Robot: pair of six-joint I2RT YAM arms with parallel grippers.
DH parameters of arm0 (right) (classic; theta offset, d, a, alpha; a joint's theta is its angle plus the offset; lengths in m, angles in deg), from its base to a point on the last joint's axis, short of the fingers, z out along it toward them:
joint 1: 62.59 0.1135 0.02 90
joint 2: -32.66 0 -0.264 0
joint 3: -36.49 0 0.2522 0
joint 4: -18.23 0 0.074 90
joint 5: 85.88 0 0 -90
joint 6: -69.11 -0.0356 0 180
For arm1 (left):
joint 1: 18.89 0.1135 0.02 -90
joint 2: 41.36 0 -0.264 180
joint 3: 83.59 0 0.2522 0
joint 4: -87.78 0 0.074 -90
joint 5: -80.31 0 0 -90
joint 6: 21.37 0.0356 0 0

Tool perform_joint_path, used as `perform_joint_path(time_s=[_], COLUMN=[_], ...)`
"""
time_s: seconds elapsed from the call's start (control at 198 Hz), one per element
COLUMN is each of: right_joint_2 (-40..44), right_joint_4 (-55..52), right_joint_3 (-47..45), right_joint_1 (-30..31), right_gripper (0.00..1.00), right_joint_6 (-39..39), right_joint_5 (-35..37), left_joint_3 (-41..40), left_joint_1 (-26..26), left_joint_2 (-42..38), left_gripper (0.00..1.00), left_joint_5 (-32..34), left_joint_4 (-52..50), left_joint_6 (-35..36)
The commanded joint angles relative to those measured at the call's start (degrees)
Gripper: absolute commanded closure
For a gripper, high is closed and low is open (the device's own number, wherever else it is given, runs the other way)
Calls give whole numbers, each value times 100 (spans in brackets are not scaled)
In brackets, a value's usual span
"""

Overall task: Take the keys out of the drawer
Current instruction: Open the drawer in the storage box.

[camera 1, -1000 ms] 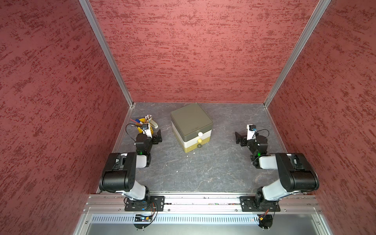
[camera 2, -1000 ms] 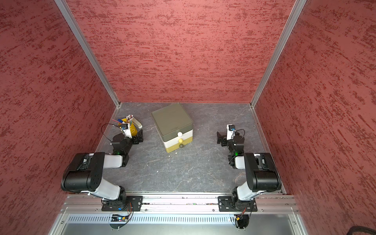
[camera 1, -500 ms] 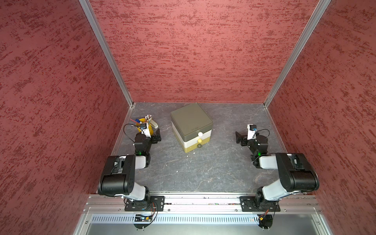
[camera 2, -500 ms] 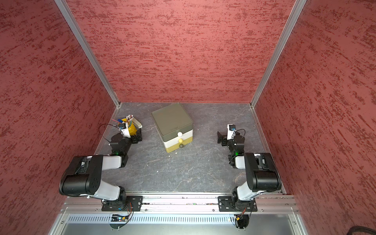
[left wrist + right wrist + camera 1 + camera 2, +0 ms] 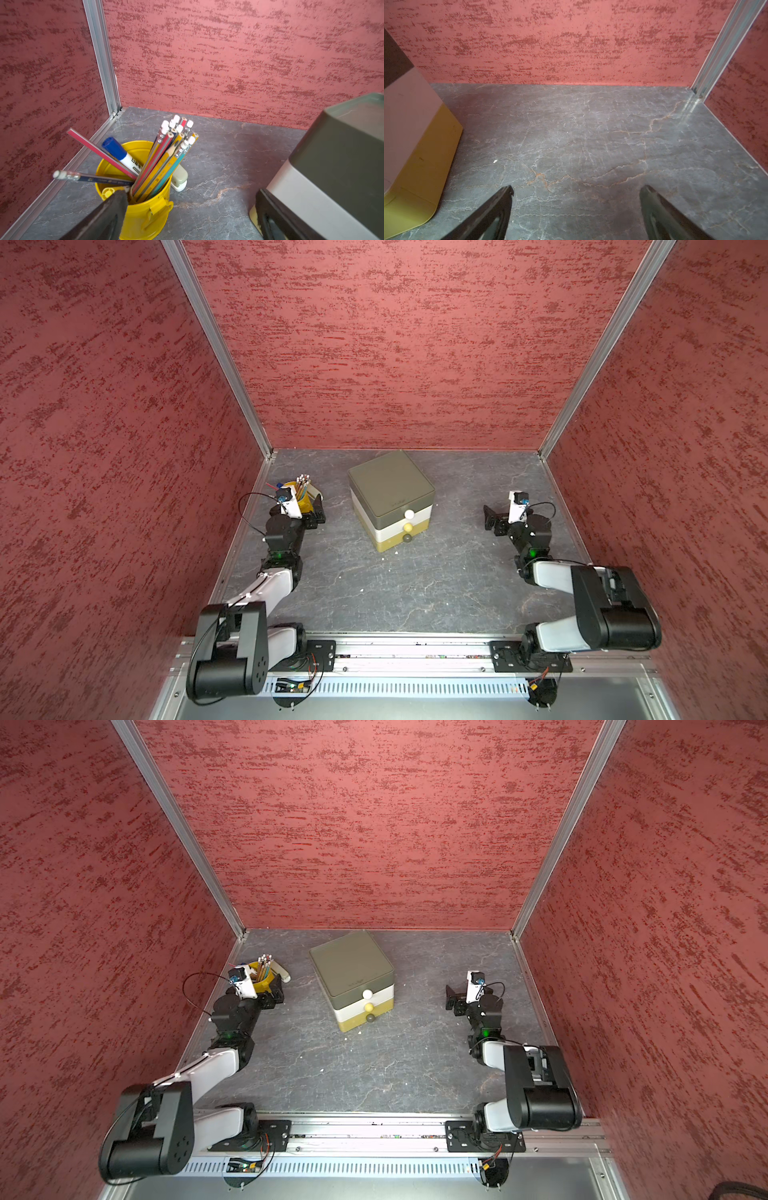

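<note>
Drawer unit (image 5: 392,499) shows 3 drawers shut; left tool (image 5: 191,192) and right tool (image 5: 577,187) both wide, empty

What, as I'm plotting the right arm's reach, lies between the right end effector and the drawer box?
Only bare table lies between the right end effector and the drawer box, clear in both top views.

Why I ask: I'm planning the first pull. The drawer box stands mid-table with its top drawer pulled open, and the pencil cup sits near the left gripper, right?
Not quite: the top drawer is shut. Both top views show the drawer box with all three drawers flush, knobs stacked in line. It does stand mid-table, and the pencil cup sits near the left gripper.
</note>
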Motion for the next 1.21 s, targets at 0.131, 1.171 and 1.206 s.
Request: perform_joint_path(time_s=[0.131,1.171,1.206], right_joint_2=[876,811,803], right_joint_4=[-699,-7443,-7459], right_joint_3=[134,4553,4602], right_joint_1=[-36,-40,-38], right_gripper=[1,1,2], right_joint_6=[-87,-2538,-2629], right_joint_5=[114,-1708,-1858], left_joint_3=[399,3415,3456], left_joint_1=[-100,-583,-675], left_joint_2=[-975,-1328,-1306], left_gripper=[0,0,0], left_joint_5=[-130,-973,-1039], left_joint_4=[-1153,-6076,-6069], left_joint_6=[-9,-2632,-2644])
